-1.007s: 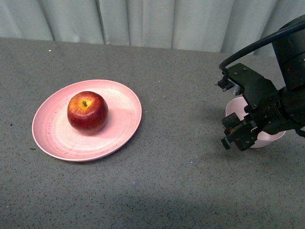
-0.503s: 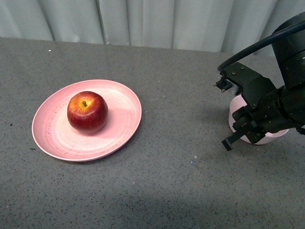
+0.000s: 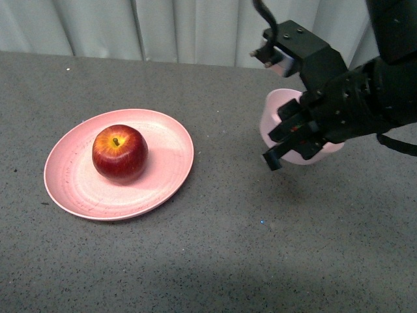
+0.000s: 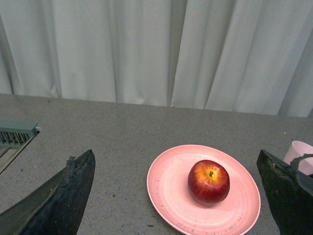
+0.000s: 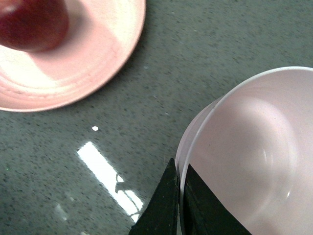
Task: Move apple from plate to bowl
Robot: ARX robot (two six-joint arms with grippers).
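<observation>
The dark-red apple sits on the wide salmon-pink plate at the left of the table. My right gripper is shut on the rim of the small pale pink bowl and holds it tilted above the table, right of the plate. In the right wrist view the fingers pinch the bowl's rim, with the plate and apple beyond. In the left wrist view my left gripper is open, apart from the apple and plate; the bowl shows at the edge.
A pale curtain hangs behind the grey table. A grey ridged fixture lies at the table's side in the left wrist view. My left arm does not show in the front view.
My right gripper has lifted the bowl off the table and carried it up and to the left, toward the plate. The apple and plate have not moved.
</observation>
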